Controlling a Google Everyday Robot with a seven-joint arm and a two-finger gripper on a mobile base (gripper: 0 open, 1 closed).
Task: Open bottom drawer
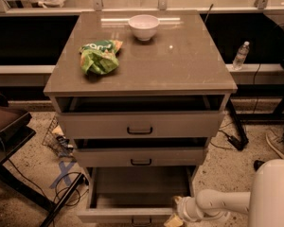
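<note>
The bottom drawer [132, 214] is the lowest of three pale drawers and stands pulled far out, showing its plain shallow interior [139, 188]. Its small dark handle [141, 220] shows at the frame's lower edge. My gripper [174, 217] is at the drawer front's right end, at the end of my white arm [222, 203] that comes in from the lower right. The middle drawer [141, 156] and the top drawer [139, 124] are each slightly open.
A white bowl [143, 26] and a green snack bag [99, 56] lie on the cabinet top [180, 65]. A water bottle [241, 55] stands at the right. Cables and blue tape [62, 174] lie on the floor at left. A dark chair [4, 126] stands at far left.
</note>
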